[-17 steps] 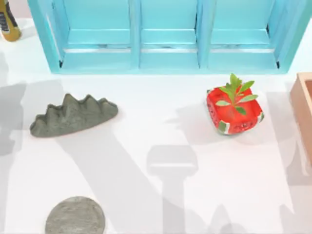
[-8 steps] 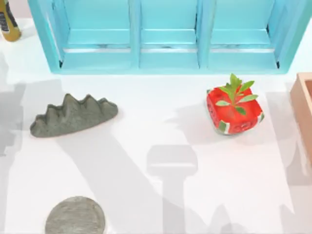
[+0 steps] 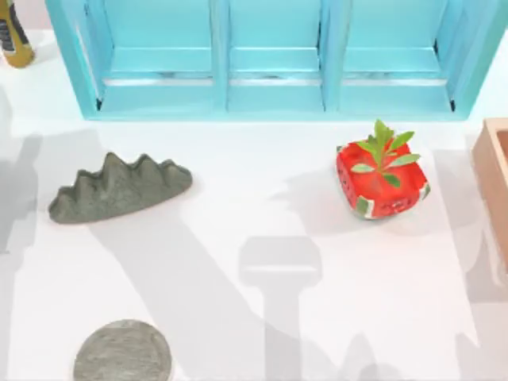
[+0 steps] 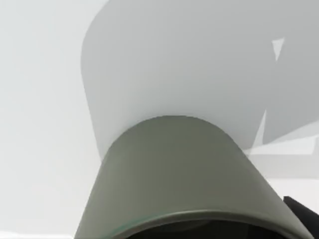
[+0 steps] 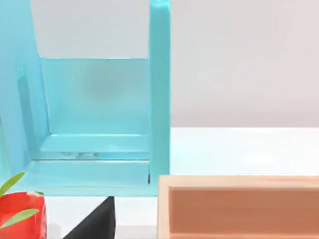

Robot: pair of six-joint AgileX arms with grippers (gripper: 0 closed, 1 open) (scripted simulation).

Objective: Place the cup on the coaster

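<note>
The cup, olive-grey with a dark inside, sits very close to the camera in the left wrist view, above the white table. A dark sliver of my left gripper shows beside it, and the gripper appears shut on the cup. The coaster, a flat round mottled grey disc, lies at the table's front left, cut off by the front edge of the top view. A dark part of my right gripper shows in the right wrist view, near the red pot and the wooden box at the table's right.
A grey mountain-shaped object lies behind the coaster. A red watermelon pot with a green plant stands right of centre. A blue cabinet spans the back, a wooden box is at the right edge, and a bottle is at the back left.
The arm shadows at the table's left edge have shifted slightly. The objects on the table have not moved.
</note>
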